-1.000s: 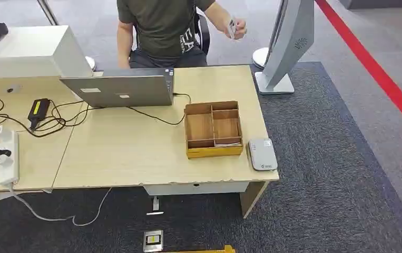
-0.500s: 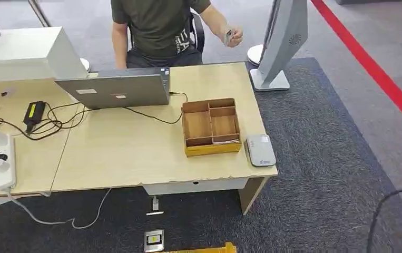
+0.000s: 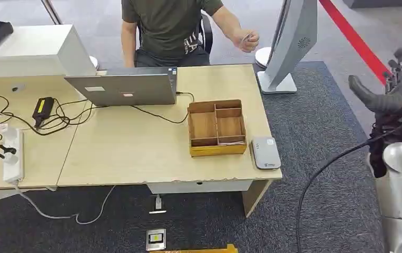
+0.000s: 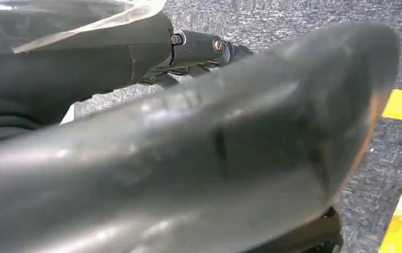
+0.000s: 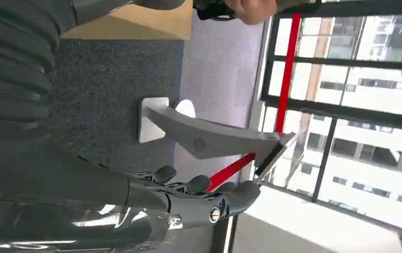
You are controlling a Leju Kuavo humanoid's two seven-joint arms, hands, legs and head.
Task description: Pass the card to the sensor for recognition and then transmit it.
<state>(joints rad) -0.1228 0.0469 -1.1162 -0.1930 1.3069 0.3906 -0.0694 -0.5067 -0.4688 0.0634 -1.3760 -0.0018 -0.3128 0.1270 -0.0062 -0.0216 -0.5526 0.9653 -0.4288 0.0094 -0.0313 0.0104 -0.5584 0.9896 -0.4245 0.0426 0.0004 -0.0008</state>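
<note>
1. The right hand [image 3: 393,87] is up at the right, off the desk [image 3: 135,153], fingers apart, holding nothing.
2. The card [image 3: 246,37] is in a person's hand [image 3: 249,41] at the far side.
3. The card reader [image 3: 265,153] lies at the desk's near right corner, just beside a wooden tray [image 3: 217,128].
4. I cannot tell how the left hand [image 4: 188,158] is.

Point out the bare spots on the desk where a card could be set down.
Bare desk between the laptop and the front edge, left of the wooden tray. Also behind the tray, near the corner. Crowded: the left end, with cables and power strip.
</note>
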